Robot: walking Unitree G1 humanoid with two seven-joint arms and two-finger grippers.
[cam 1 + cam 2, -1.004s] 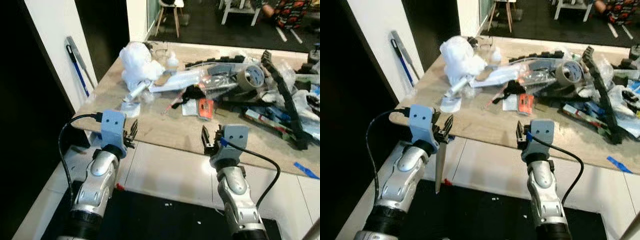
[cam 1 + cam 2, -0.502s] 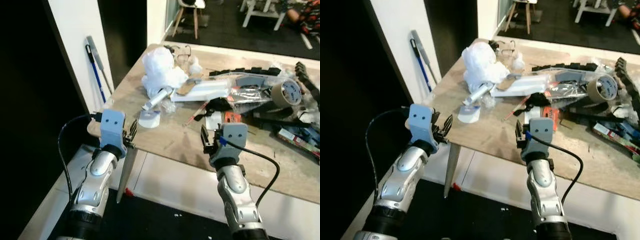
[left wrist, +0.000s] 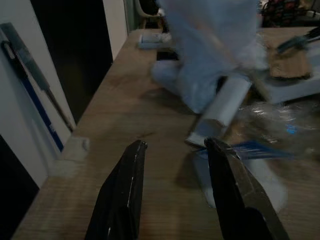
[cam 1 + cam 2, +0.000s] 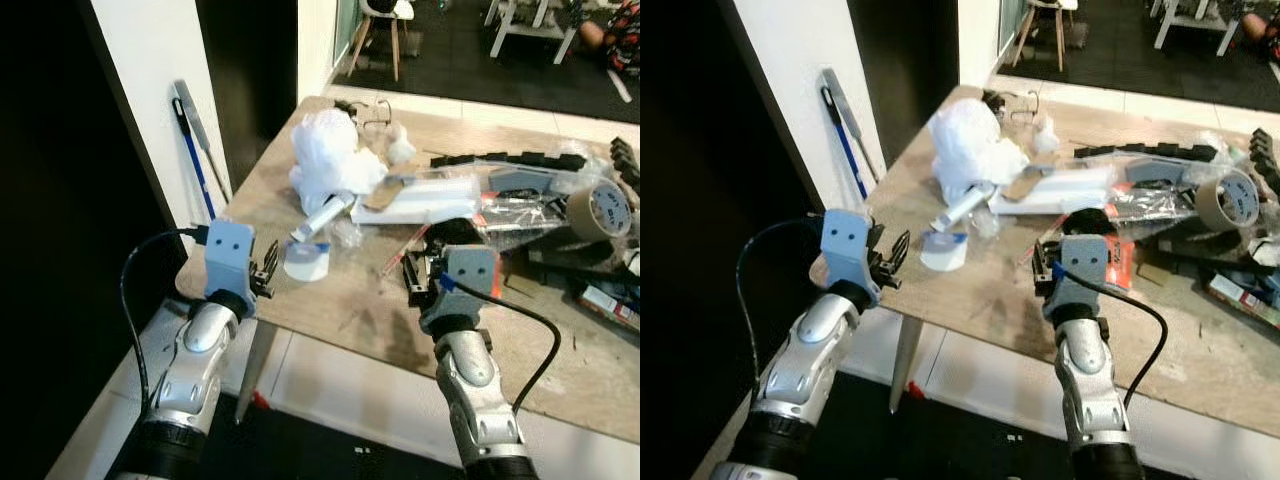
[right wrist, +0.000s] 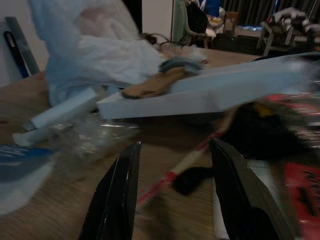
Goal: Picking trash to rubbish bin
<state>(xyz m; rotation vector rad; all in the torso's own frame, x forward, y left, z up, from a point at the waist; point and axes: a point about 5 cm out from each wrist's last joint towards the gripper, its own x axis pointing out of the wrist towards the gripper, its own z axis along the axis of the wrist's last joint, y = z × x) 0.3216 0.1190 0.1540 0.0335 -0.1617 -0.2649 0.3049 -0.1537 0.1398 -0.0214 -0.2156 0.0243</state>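
A wooden table (image 4: 250,210) carries a heap of trash. At its near left lie a crumpled white plastic bag (image 4: 330,160), a white tube (image 4: 322,215), a blue and white lid (image 4: 305,260) and clear wrap (image 4: 347,232). A flat white box (image 4: 430,200) and a red and white stick (image 5: 185,162) lie further right. My left gripper (image 4: 265,275) hovers open at the table's left corner, with the tube (image 3: 222,107) just ahead of it. My right gripper (image 4: 418,275) hangs open over the tabletop, facing the stick and the box (image 5: 200,92). Both hold nothing.
A roll of brown tape (image 4: 600,210), a black toothed strip (image 4: 520,160) and an orange packet (image 4: 1118,262) crowd the table's right side. A blue-handled tool (image 4: 200,140) leans on the white wall at left. A table leg (image 4: 250,370) stands below the corner.
The whole view has shifted: the table now sits nearer and further right. Both grippers, at its front edge before, now reach the tabletop. Their fingers stay open.
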